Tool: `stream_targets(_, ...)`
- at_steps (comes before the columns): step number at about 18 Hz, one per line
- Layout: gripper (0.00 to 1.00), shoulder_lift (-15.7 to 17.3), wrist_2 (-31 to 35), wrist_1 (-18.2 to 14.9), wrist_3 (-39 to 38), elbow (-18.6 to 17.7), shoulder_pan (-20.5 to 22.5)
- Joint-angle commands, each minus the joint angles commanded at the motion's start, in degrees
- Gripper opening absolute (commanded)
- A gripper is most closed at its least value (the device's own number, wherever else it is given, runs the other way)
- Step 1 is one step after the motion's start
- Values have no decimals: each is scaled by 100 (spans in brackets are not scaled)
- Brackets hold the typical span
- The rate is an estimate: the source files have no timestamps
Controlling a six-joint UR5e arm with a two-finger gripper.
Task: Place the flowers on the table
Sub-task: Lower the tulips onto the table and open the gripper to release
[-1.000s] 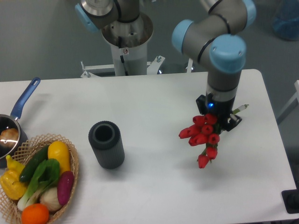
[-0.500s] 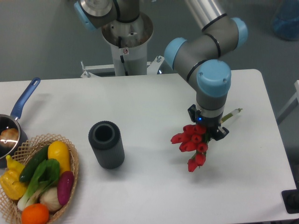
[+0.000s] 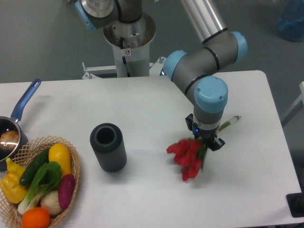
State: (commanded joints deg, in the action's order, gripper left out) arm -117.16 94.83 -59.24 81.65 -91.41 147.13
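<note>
White table (image 3: 142, 109), arm bent over flowers (image 3: 186, 156)

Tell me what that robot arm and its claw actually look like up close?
The arm is made of smooth silver-grey tubes linked by chunky round joints with light blue caps. At its tip sits a small black claw, with a tiny blue light glowing on the housing just above it. No loose cables show along it.
</note>
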Motion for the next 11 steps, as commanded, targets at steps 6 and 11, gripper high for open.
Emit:
stream_targets(6,90,52,0,79,52,88,0)
stream_targets(11,100,158,-454,456,-140,263,9)
